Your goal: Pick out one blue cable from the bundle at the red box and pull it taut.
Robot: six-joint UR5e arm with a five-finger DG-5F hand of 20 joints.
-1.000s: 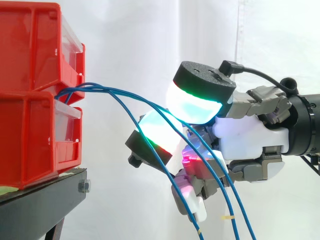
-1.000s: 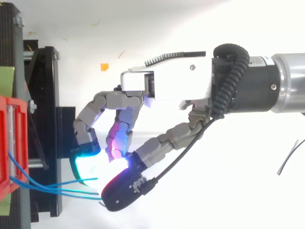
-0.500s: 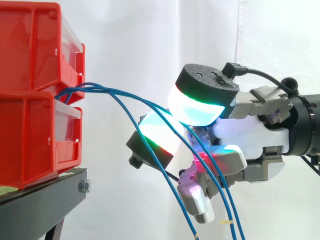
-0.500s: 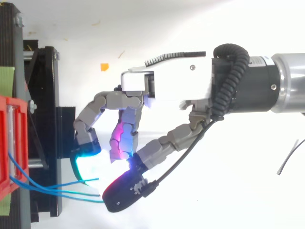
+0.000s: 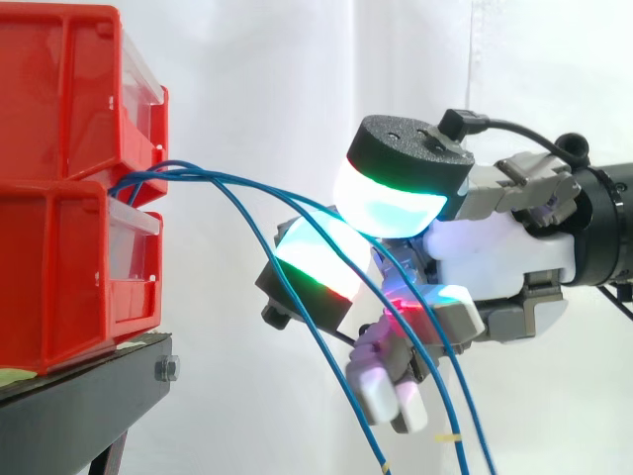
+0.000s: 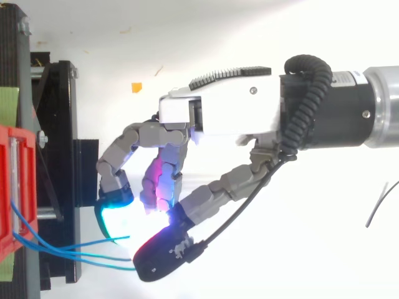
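Three thin blue cables (image 5: 237, 193) leave the gap between two stacked red bins (image 5: 59, 188) and arc down to the right. They run through my hand (image 5: 495, 267), which comes in from the right. One cable passes between the big cyan-green thumb pad (image 5: 391, 203) and a fingertip pad (image 5: 316, 262) just below it; the two pads stand close on either side of it. The lower fingers (image 5: 391, 381) curl inward behind the other two cables. In the top view the cables (image 6: 68, 252) reach from the bin (image 6: 9, 187) to under the thumb of the hand (image 6: 218, 115).
The bins rest on a black stand (image 5: 79, 406) at the left, seen from above as a black frame (image 6: 62, 124). A small orange scrap (image 6: 136, 86) and a loose thin wire (image 6: 377, 202) lie on the white floor. A white curtain hangs behind.
The lower fingers have curled further in toward the palm. The hand has risen slightly and the thumb pad has come closer over the fingertip pad. The cables have shifted a little.
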